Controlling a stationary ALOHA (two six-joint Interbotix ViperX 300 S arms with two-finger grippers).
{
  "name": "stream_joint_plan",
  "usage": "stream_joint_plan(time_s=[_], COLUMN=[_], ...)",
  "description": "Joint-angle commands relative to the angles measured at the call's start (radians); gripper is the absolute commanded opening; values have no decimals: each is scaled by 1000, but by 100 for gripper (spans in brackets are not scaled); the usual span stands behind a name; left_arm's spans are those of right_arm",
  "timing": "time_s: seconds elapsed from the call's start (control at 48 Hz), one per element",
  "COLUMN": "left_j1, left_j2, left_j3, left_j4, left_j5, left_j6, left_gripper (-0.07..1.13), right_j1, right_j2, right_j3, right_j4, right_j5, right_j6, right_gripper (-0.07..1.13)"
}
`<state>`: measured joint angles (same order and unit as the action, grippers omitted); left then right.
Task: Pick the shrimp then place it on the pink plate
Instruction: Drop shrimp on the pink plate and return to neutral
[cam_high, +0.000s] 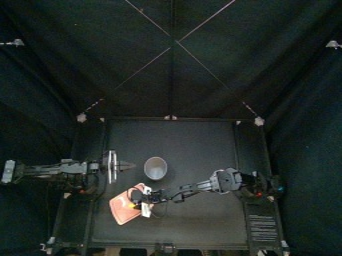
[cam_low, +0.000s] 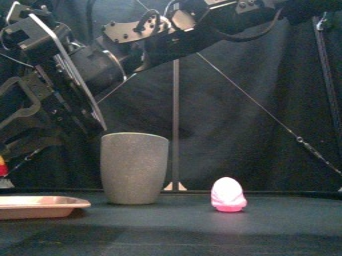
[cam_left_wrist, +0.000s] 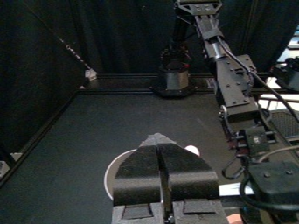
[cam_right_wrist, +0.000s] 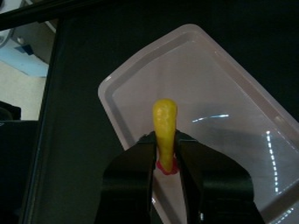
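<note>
We see the right gripper (cam_right_wrist: 166, 159) clamped on the yellow shrimp (cam_right_wrist: 166, 122), poised over the pink plate (cam_right_wrist: 228, 83) at the lower left of the top view. The pick looks done to us; only the release is left. The left gripper (cam_left_wrist: 165, 150) rests closed and empty at the middle left.

overhead top view, level near front view, close wrist views; pink tray (cam_low: 40, 207) in top and front
</note>
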<state>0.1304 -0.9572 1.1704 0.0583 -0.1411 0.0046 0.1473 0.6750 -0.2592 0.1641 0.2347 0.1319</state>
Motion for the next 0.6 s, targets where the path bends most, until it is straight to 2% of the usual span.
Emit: stream_joint_plan(time_s=[0.021,0.333,0.604], left_j1=[-3,-5,-5], left_j2=[5,3,3], left_j3=[-18,-17,-14], left_j4=[3,3,3], left_j5=[-14,-21,-28], left_j6=[0,0,0], left_gripper=[2,2,2], right_j1=[-5,-12,-15], right_j2=[-20,-15,-49], right_j3=[-49,-55,-34], right_j4=[-17,-32,-64], right_j5=[0,-8,-8], right_j6=[3,5,2], right_gripper=[56,88,90])
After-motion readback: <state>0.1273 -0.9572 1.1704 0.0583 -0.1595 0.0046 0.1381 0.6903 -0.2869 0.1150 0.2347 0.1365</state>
